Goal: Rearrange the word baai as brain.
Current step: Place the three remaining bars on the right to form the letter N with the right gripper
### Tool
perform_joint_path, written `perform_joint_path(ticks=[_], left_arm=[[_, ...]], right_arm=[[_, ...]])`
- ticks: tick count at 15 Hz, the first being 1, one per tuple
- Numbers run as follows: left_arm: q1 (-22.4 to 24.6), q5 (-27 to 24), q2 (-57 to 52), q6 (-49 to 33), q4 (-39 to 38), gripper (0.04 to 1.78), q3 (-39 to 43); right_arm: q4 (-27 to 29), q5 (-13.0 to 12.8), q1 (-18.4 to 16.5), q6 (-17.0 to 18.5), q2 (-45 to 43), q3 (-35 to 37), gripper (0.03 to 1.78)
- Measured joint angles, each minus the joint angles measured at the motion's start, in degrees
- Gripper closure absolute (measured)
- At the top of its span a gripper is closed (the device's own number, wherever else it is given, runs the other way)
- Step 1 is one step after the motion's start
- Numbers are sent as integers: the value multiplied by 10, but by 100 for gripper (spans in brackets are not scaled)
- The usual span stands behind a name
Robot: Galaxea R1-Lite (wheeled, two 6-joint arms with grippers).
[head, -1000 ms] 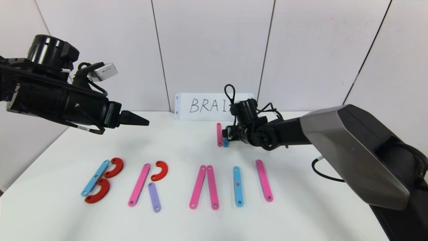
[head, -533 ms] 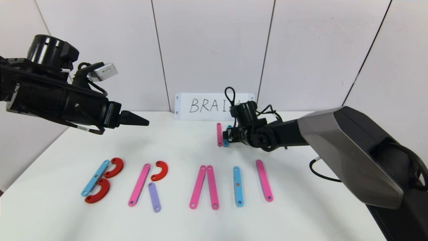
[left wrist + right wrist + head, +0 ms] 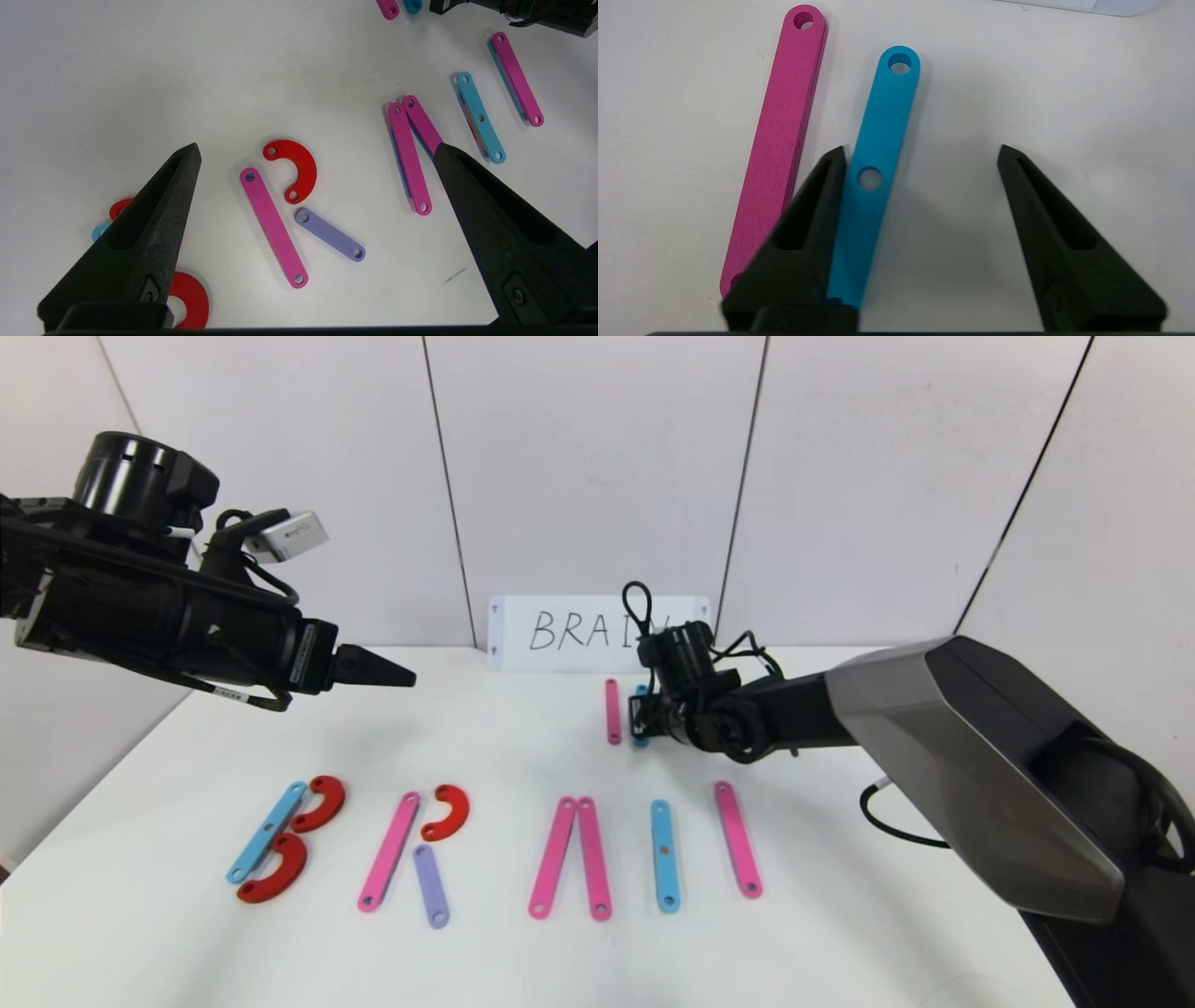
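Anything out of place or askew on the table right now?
Nothing damaged. The last letter is unfinished: only one pink bar stands after the blue I. Two spare bars, pink and blue, lie near the card, where the right gripper straddles the blue one.

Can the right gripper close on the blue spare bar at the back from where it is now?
Probably yes. The right gripper is open and down at the table, one finger beside the blue spare bar, which lies inside the gap. The pink spare bar lies outside that finger, seemingly untouched.
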Motion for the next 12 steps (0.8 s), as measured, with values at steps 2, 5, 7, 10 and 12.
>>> perform_joint_path(ticks=[2, 5, 7, 10, 12], left_arm=[[0, 0, 0, 1, 0, 8, 0], [0, 0, 0, 0, 0, 8, 0], [0, 0, 0, 0, 0, 8, 0], [-1, 0, 0, 0, 1, 8, 0], [-1, 0, -1, 0, 1, 8, 0]], right_arm=[[-1, 0, 0, 2, 3, -2, 113], [-4, 0, 0, 5, 8, -4, 150], [-5, 0, 0, 5, 11, -4, 153], [-3, 1, 0, 6, 12, -4, 153], [-2, 0, 0, 6, 10, -2, 153]])
